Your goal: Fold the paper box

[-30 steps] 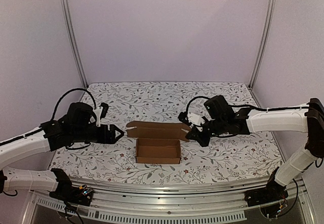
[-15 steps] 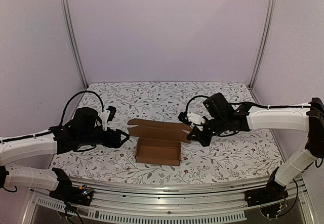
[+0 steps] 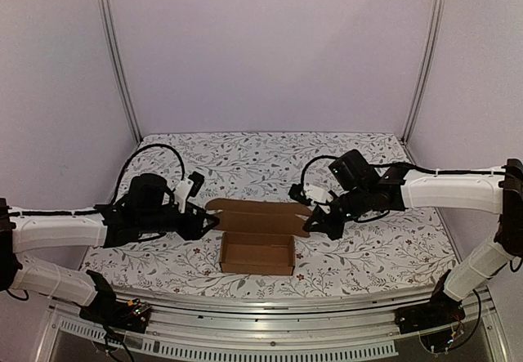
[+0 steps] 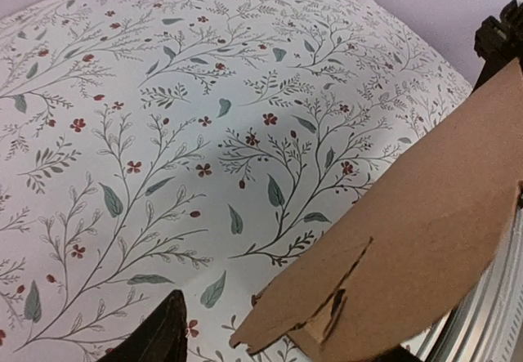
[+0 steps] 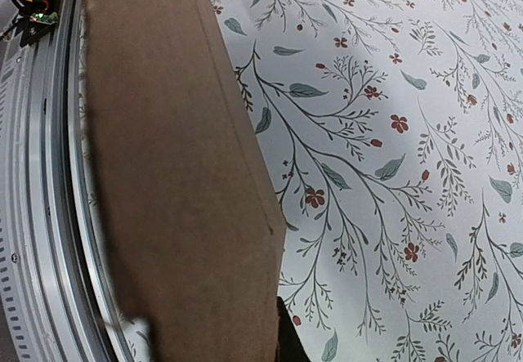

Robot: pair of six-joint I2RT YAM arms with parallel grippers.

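Nearest me, just past the metal rail at the table's front edge, the paper box sits as an open brown tray, mouth up, walls already standing. Its long lid flap rises from the far wall and leans away, and that is why both my pincers sit at its two ends. My right pincer is closed on the flap's right end, which I judge pins the panel so it cannot swing. My left pincer stands with jaws apart around the left end with its torn-looking tab, not yet pinching. The wrist view shows one finger clear of the cardboard. Once I have a hold on both ends, I judge I can bring the flap forward over the tray evenly. Beyond the flap, the floral cloth lies bare to the back wall, so there is room to lift and swing. The tight side is the front, where tray and rail sit close.
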